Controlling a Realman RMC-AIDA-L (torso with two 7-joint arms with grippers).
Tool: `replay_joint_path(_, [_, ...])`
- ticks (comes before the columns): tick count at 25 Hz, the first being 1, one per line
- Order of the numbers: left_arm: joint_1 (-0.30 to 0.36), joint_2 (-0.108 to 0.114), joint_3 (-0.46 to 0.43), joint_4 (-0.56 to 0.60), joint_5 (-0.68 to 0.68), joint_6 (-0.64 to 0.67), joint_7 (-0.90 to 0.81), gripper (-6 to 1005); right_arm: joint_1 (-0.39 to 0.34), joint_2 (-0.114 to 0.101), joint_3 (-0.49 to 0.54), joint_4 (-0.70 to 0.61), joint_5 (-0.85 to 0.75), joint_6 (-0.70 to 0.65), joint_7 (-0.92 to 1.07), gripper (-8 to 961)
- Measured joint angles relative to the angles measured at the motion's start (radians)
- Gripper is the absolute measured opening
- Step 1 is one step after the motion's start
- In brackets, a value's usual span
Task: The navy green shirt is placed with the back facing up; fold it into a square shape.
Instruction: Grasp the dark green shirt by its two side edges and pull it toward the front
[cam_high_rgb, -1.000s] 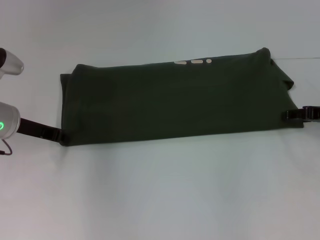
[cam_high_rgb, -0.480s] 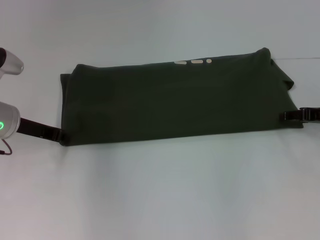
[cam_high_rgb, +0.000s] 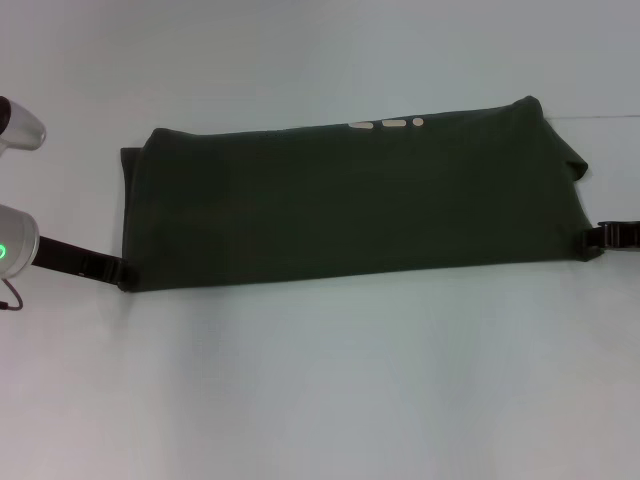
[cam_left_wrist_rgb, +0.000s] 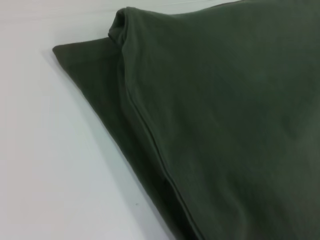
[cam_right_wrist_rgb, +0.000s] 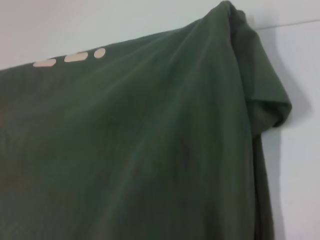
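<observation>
Compared with a second ago, right claw (cam_high_rgb: 592, 240) is retreating to the frame's right edge; left claw (cam_high_rgb: 112, 269) is touching the lower-left corner. I cannot tell their openings. Navy green shirt (cam_high_rgb: 350, 200) is lying folded long across the bench (cam_high_rgb: 320, 400); a snagged hem could undo the fold.

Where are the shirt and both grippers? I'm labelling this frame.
navy green shirt (cam_high_rgb: 350, 205), head view, middle of the folded panel.
left gripper (cam_high_rgb: 108, 268), head view, tip at shirt's corner.
right gripper (cam_high_rgb: 594, 240), head view, tip at shirt's edge.
</observation>
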Motion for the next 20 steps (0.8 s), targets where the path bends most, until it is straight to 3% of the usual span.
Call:
replay_joint_path(9, [0.001, 0.0, 0.0, 0.0, 0.0, 0.001, 0.0, 38, -0.005, -0.01, 0.006, -0.003, 0.0, -0.012, -0.02, 44])
replay_joint_path(20, [0.01, 0.002, -0.001, 0.028, -0.001, 0.048, 0.001, 38, -0.011, -0.019, 0.006, -0.014, -0.001, -0.068, -0.02, 47])
